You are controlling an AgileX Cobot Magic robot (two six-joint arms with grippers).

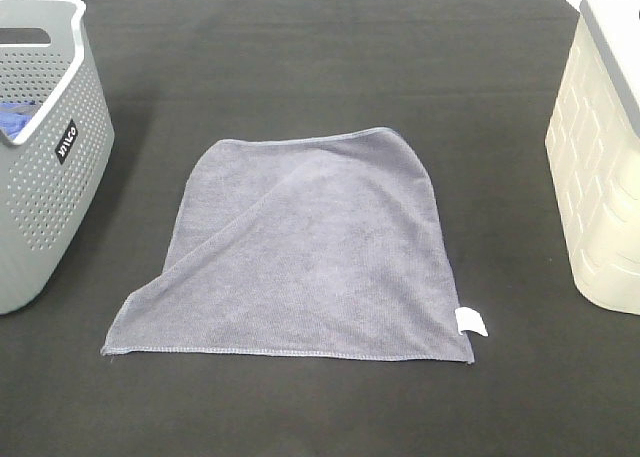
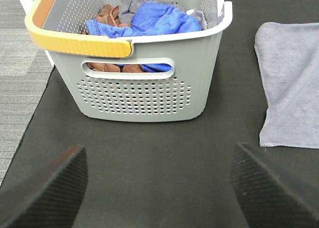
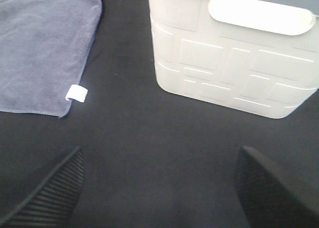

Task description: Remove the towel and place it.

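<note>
- Lying flat on the black mat (image 1: pixel 320 67), the towel (image 1: pixel 310 267) sits between the grey basket (image 1: pixel 40 177) and the cream bin (image 1: pixel 600 177), touching neither.
- Its left edge is folded over in a diagonal flap; the white tag (image 1: pixel 470 320) sticks out at the near right corner. The spread suggests it is already out of the basket and laid down, judged from position alone.
- Grey basket holds a blue cloth (image 2: pixel 149 18) and brown cloths (image 2: pixel 107 13), so it looks like the source.
- Left gripper (image 2: pixel 159 188): jaws parted, nothing between them, facing the basket wall; the towel's edge is off to one side.
- Right gripper (image 3: pixel 159 188): jaws wide, empty, over bare mat near the tag corner and the bin.
- Neither arm shows in the high view; both appear pulled back.
</note>
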